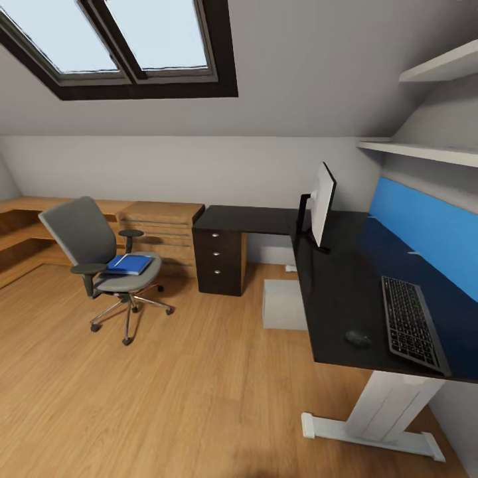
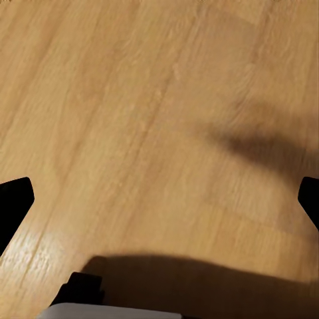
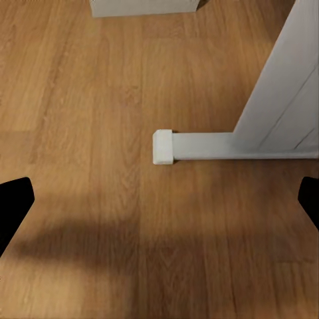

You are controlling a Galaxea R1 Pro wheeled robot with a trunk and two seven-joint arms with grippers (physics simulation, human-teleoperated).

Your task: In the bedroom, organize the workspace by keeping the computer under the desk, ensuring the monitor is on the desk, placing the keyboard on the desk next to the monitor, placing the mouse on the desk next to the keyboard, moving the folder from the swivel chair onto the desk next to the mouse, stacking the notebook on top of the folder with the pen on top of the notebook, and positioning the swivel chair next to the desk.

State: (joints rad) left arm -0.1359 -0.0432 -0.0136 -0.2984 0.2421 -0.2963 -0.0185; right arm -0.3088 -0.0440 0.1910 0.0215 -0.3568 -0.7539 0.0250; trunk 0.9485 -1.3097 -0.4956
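**Three views logged: desk partly set, folder on chair, both grippers spread wide over floor**

Head view. An attic bedroom with a dark-framed skylight (image 1: 133, 46) is seen. The desk (image 1: 338, 292) stands along the blue back panel (image 1: 431, 229). On its black top the monitor (image 1: 322, 204) is upright at the corner, edge-on to the camera. The keyboard (image 1: 411, 324) lies toward the near end, close to the panel, and the mouse (image 1: 358, 338) rests just beside it on the room side. The computer (image 1: 284, 304) stands on the floor under the desk edge, between the drawer unit (image 1: 220, 260) and the white pedestal leg (image 1: 385, 405). The swivel chair (image 1: 106, 265) is parked well apart from the desk, by the low wooden shelving (image 1: 159, 226). The folder (image 1: 129, 264) lies on its seat with a thin pale item on top; whether that is notebook or pen cannot be told.

Left wrist view. The left gripper (image 2: 159, 199) is recorded with fingertips (image 2: 14, 199) far apart and nothing between them. Bare wooden floor (image 2: 133, 100) lies ahead of it.

Right wrist view. The right gripper (image 3: 159, 199) is likewise spread wide and empty. Ahead of the fingers (image 3: 14, 203), the foot of the pedestal leg (image 3: 199, 146) rests on the floor, with the computer's base (image 3: 145, 6) farther beyond.
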